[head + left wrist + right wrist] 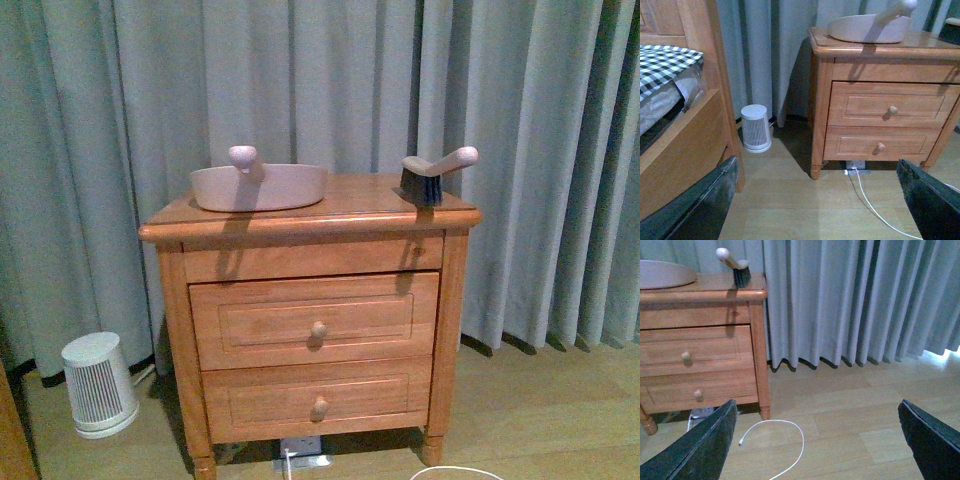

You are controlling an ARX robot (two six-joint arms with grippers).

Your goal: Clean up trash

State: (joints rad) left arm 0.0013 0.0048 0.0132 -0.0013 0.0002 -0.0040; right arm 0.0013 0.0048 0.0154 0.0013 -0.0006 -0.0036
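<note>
None of the three views shows the trash: no crumpled white paper is seen on the nightstand (375,195), on the wood floor (540,410) or in either claw. The dustpan's inside is hidden by its wall. The task is judged not begun: trash to be located, then collected.

The left gripper (816,162) is spread wide and empty; the right gripper (816,404) likewise.

On the nightstand top a beige dustpan (260,188) is set toward the left and a dark-bristled hand brush (432,178) at the right edge, well apart. Grey curtains (500,100) hang behind. A white ribbed appliance (98,385) stands on the floor to the left; a loose white cable (782,421) lies near the right foot. A bed frame (715,75) is noted in the left wrist view.
</note>
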